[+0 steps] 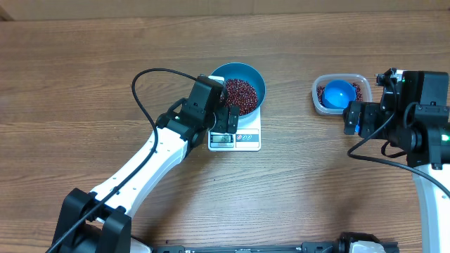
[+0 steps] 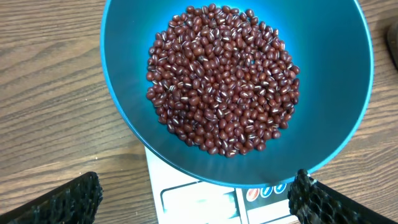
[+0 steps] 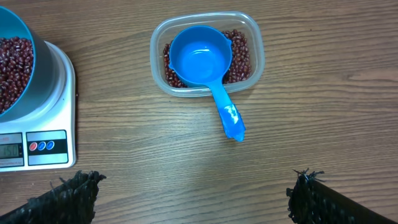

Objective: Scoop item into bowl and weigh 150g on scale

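The blue bowl (image 1: 242,77) (image 2: 323,74) (image 3: 22,37) stands on the white scale (image 1: 238,138) (image 2: 186,199) (image 3: 37,146) and holds a heap of red-brown beans (image 1: 240,95) (image 2: 224,81) (image 3: 9,65). My left gripper (image 1: 226,119) (image 2: 193,196) hovers open over the scale's display edge, just short of the bowl, holding nothing. My right gripper (image 1: 355,118) (image 3: 189,193) is open over bare wood, below the clear container (image 1: 341,95) (image 3: 207,53). That container holds more beans and the blue scoop (image 1: 339,93) (image 3: 205,62), whose handle sticks out over the rim.
The left arm (image 1: 151,158) runs diagonally from the bottom left with a black cable (image 1: 140,105) looping above it. The right arm's body (image 1: 422,105) sits at the right edge. Wooden table (image 1: 295,190) surrounds everything.
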